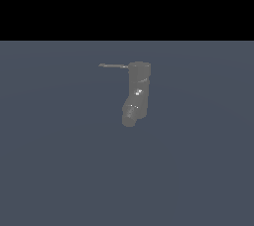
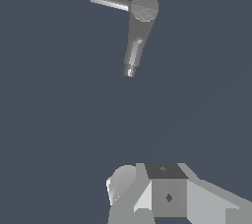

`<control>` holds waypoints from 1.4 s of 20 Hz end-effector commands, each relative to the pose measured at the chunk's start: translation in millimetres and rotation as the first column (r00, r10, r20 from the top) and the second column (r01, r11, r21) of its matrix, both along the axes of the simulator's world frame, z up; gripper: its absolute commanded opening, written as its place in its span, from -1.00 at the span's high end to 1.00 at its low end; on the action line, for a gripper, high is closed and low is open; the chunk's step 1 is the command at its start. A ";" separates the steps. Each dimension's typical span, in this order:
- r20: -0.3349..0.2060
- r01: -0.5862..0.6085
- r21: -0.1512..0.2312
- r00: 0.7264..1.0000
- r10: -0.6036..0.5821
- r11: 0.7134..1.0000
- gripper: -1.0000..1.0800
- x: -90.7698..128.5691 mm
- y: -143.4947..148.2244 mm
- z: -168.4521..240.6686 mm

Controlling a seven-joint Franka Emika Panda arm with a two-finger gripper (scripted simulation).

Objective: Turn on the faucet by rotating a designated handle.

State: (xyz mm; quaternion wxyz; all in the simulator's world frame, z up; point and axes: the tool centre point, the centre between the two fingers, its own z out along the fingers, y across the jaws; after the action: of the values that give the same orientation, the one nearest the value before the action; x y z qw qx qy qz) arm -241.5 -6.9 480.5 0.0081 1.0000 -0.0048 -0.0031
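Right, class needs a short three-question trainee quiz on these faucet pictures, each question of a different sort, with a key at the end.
1. True or false: the gripper is touching the handle.
2. Multiple choice: in the exterior view, the handle sticks out from the top of the faucet toward
A. that view's left
B. that view's right
C. straight up
3. Fill in: the robot arm appears only in the ______ view.

Key
1. False. In the wrist view the gripper sits apart from the faucet, with bare floor between them.
2. A.
3. Wrist. The exterior view shows the faucet alone.
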 end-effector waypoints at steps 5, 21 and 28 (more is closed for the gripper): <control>0.000 -0.005 0.007 1.000 0.005 1.000 1.00 2.5 1.6 -0.9; -0.001 0.032 0.028 0.999 -0.032 0.999 1.00 18.2 5.9 -3.5; -0.006 0.134 0.045 0.991 -0.134 0.990 1.00 42.6 8.6 -6.8</control>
State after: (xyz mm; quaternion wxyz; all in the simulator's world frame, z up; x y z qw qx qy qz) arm -205.0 1.0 474.8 -0.0125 0.9982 -0.0589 -0.0045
